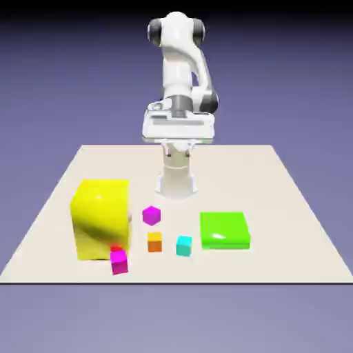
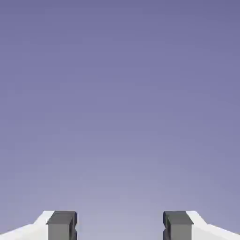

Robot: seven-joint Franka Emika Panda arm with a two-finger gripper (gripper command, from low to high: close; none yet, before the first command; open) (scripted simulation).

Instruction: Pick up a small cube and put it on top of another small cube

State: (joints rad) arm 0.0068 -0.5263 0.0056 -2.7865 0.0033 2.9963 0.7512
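Note:
Several small cubes lie on the table near its front: a purple cube (image 1: 151,215), an orange cube (image 1: 155,241), a cyan cube (image 1: 184,245) and a magenta cube (image 1: 119,263). A sliver of a red cube (image 1: 116,249) shows just behind the magenta one. My gripper (image 1: 178,138) hangs high above the table's far side, well away from all the cubes. In the hand view the gripper (image 2: 119,226) is open, its grey fingertips (image 2: 61,225) wide apart. Only the plain backdrop shows between them.
A large yellow cube (image 1: 101,218) stands at the exterior view's left, close to the magenta and red cubes. A flat green block (image 1: 225,229) lies at the right, beside the cyan cube. The table (image 1: 289,207) is beige.

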